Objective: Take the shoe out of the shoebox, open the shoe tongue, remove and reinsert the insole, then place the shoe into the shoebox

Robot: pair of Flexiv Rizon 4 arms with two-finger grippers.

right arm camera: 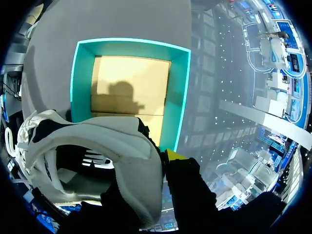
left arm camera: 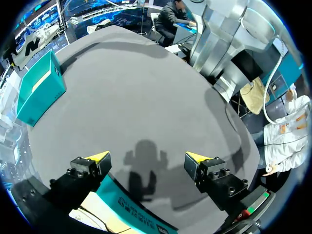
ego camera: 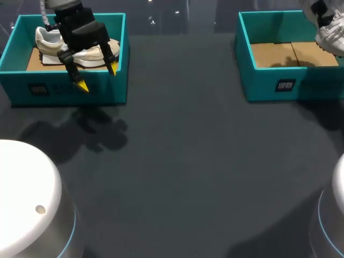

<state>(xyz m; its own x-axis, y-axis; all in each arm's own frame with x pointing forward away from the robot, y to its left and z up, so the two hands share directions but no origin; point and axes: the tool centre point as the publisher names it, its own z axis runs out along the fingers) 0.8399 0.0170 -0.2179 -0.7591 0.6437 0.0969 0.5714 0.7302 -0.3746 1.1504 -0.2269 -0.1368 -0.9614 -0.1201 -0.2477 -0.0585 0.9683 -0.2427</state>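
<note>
A white shoe (ego camera: 54, 45) lies in the teal shoebox (ego camera: 64, 88) at the table's far left. My left gripper (ego camera: 97, 77) hangs open over that box's front wall, empty; in the left wrist view its yellow fingertips (left arm camera: 97, 157) stand wide apart above the box wall (left arm camera: 131, 207). At the far right, my right gripper (right arm camera: 158, 163) is shut on the heel collar of a second white shoe (right arm camera: 97, 141), held in the air above another teal shoebox (ego camera: 269, 80). That box (right arm camera: 180, 97) shows only its cardboard floor. One right finger is hidden inside the shoe.
Dark grey tabletop (ego camera: 188, 161) stretches between and in front of the two boxes. White parts of my own arms show above the near left and near right corners.
</note>
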